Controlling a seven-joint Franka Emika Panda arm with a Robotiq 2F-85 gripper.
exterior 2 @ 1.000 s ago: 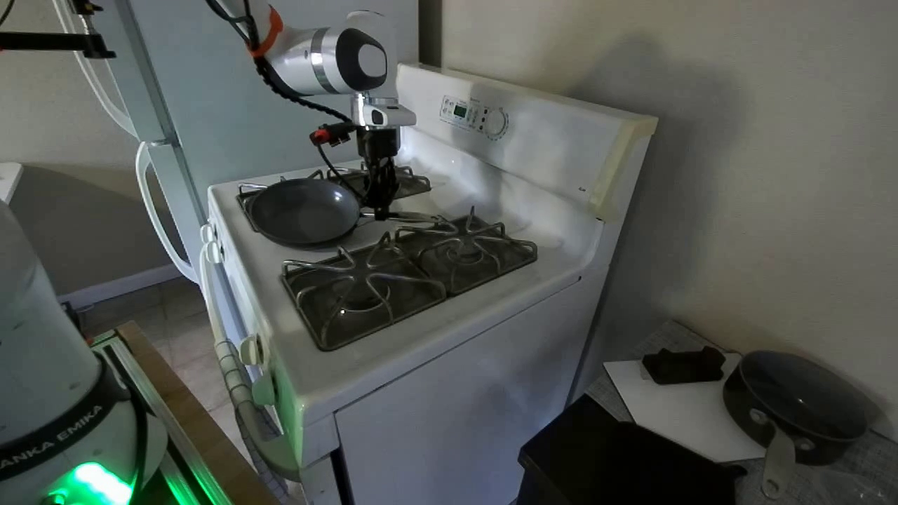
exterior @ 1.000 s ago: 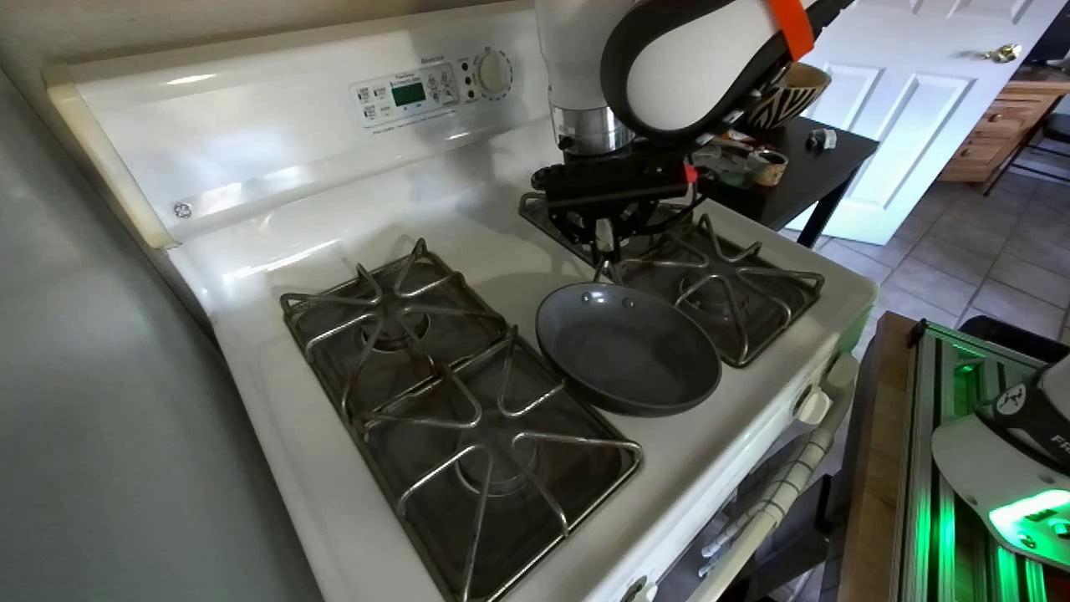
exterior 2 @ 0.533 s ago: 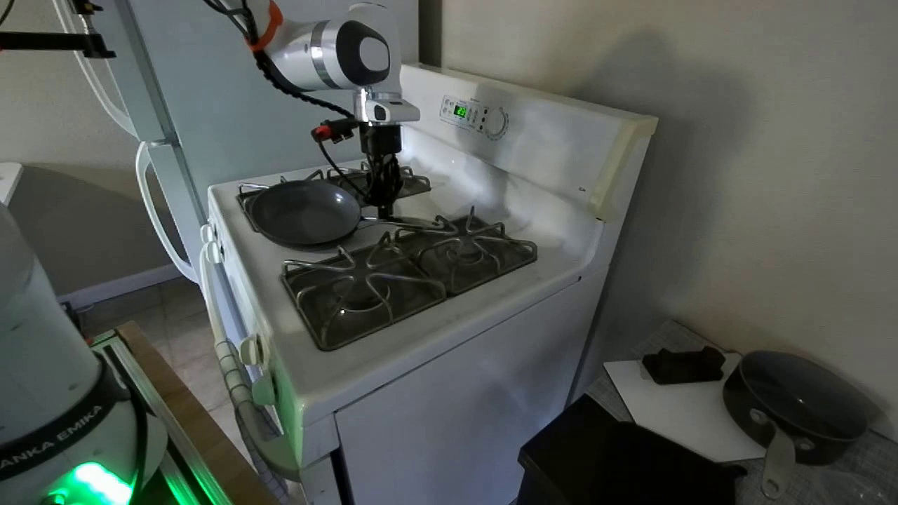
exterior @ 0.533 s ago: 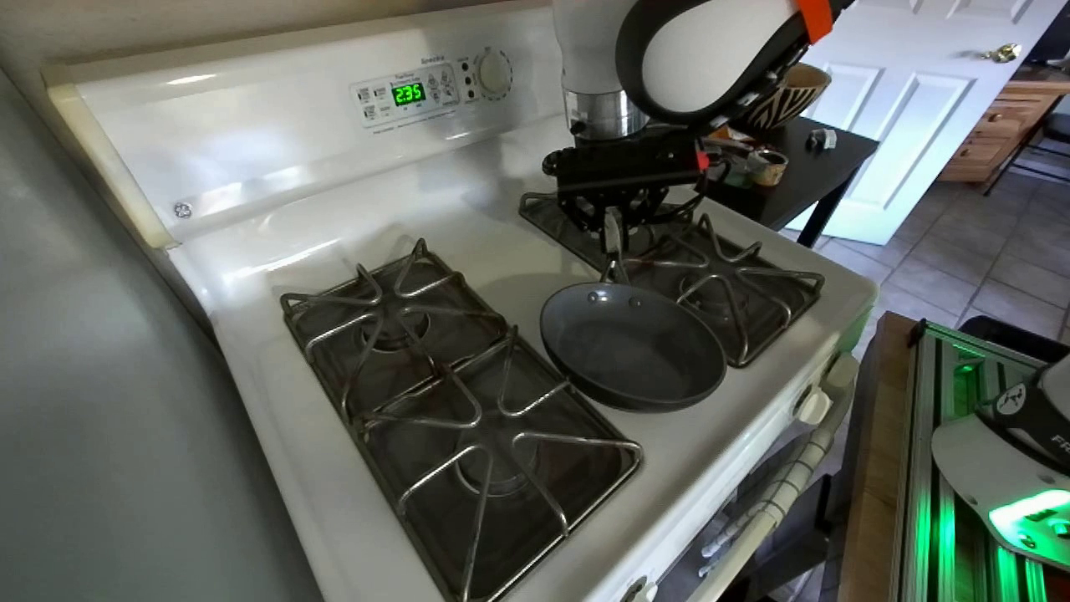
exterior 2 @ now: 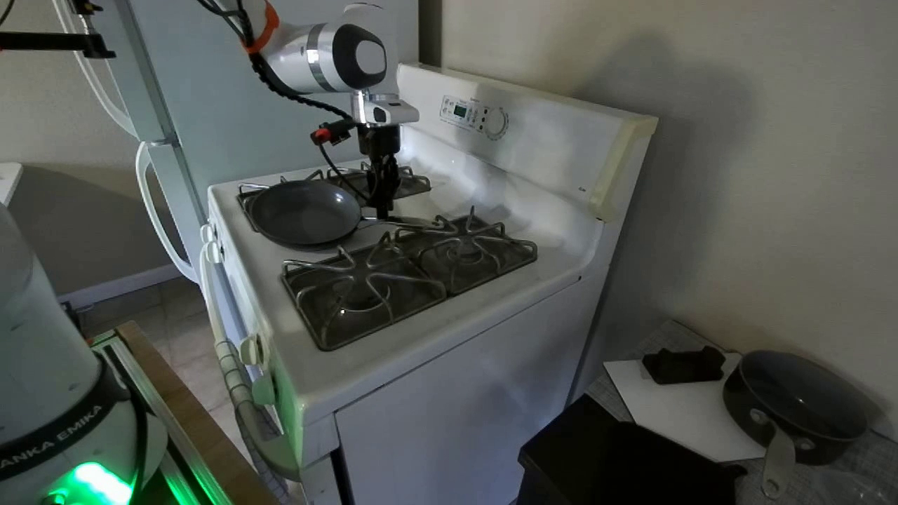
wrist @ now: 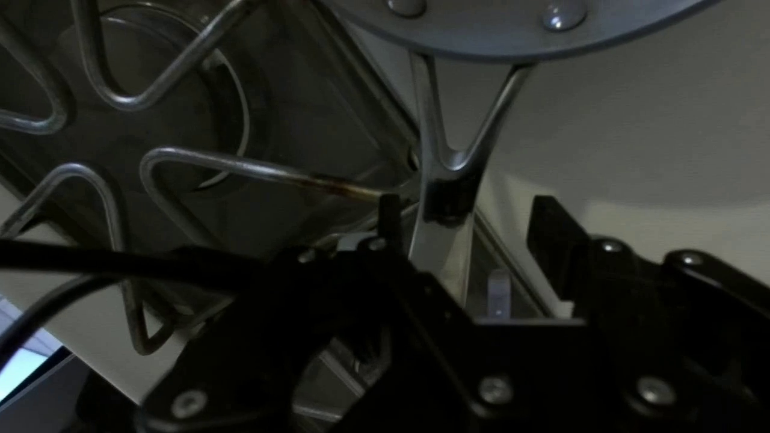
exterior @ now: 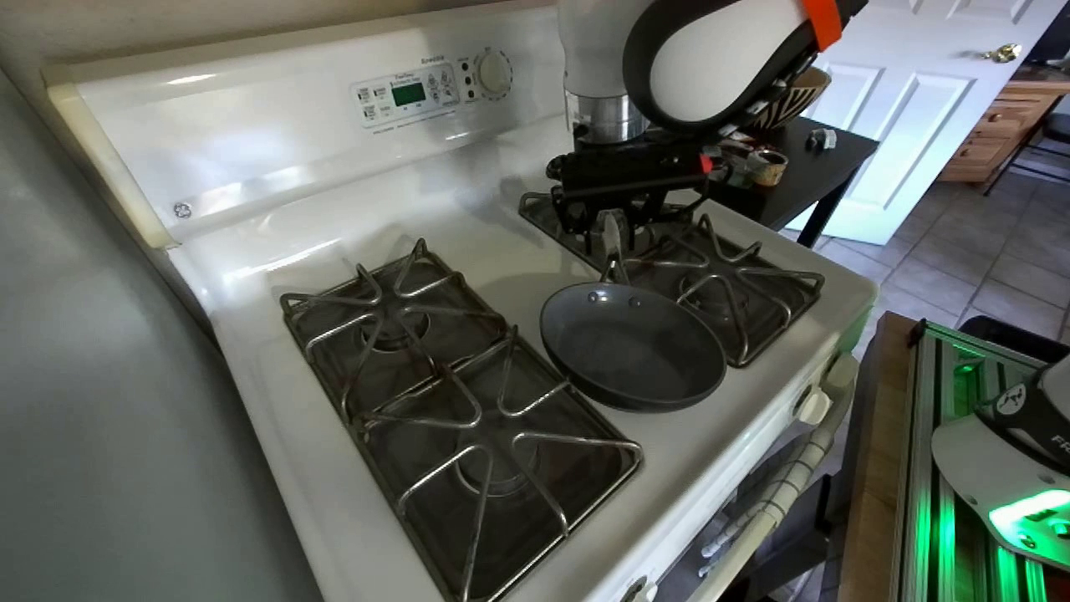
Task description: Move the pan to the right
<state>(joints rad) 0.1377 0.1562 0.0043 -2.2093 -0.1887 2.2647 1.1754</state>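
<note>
The pan (exterior: pixel 635 351), round and dark grey, rests near the middle of the white stovetop between the two pairs of burner grates. It also shows in an exterior view (exterior 2: pixel 305 210), and part of its rim shows at the top of the wrist view (wrist: pixel 493 30). Its metal forked handle (wrist: pixel 439 243) runs between the fingers of my gripper (wrist: pixel 466 234). The fingers are apart, with a gap on the handle's right side. In both exterior views the gripper (exterior: pixel 611 247) (exterior 2: pixel 382 210) points down at the handle, behind the pan. The handle's end is hidden in the wrist view.
Left grates (exterior: pixel 393 318) and right grates (exterior: pixel 719 293) flank the pan; the handle reaches over the right ones. The stove's back panel (exterior 2: pixel 533 133) rises behind the gripper. Knobs (exterior: pixel 812 405) line the front. A saucepan (exterior 2: pixel 800 400) and a black box (exterior 2: pixel 624 456) stand beside the stove.
The pan shifted slightly to the right in an exterior view, and its handle sank a little, then stayed still. My gripper moved slightly right with it, and its fingers now look farther apart.
</note>
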